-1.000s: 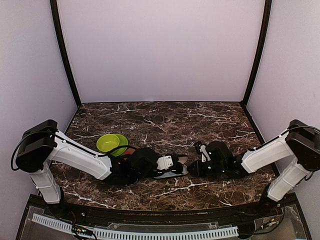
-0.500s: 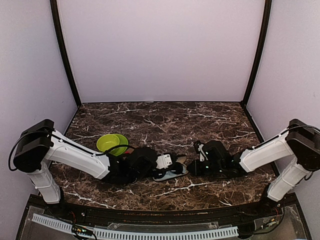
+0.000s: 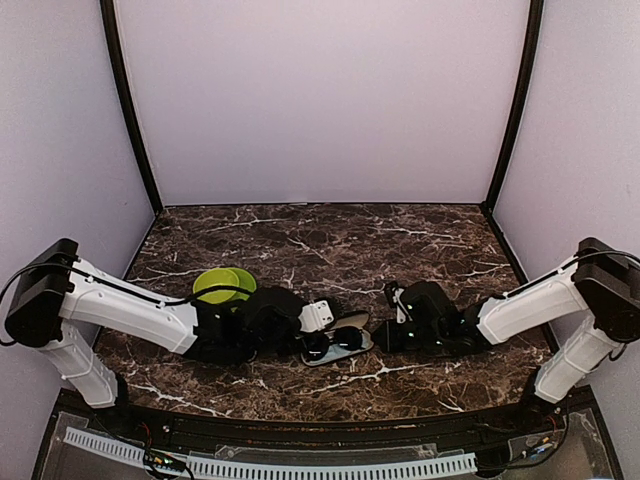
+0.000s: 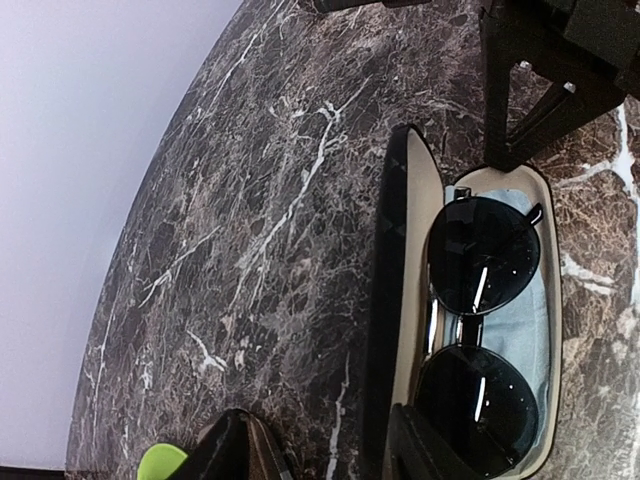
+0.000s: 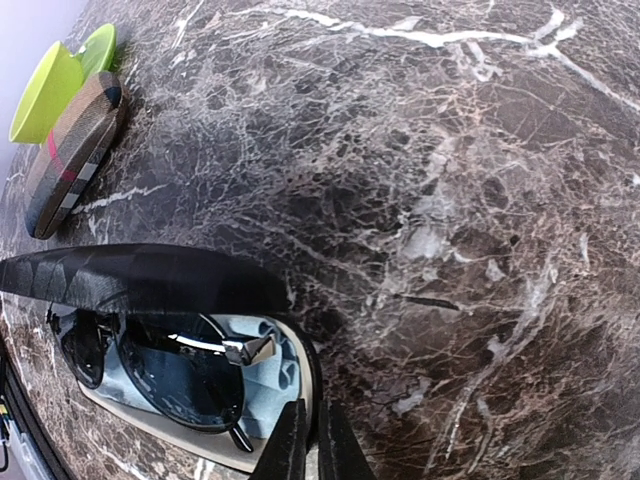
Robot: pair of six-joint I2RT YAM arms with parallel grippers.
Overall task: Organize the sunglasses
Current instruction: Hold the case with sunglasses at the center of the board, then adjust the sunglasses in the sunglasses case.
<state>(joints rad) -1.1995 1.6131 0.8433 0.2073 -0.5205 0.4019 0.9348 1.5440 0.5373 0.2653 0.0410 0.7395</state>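
A pair of sunglasses with round dark lenses lies folded inside an open oblong case, on a light blue cloth. In the top view the case sits between the two arms. My left gripper is open; one finger rests over the near lens and the other over the table, with the case's raised lid between them. My right gripper is shut on the case's rim at the end by the sunglasses. Nothing is held by the left gripper.
A closed brown striped case lies beside a lime green bowl at the left. Dark marble table stretches behind both arms. The right gripper lies low on the table.
My left gripper has opened but is still over the case. The sunglasses now lie uncovered in the case. The right gripper has kept its pinch on the rim.
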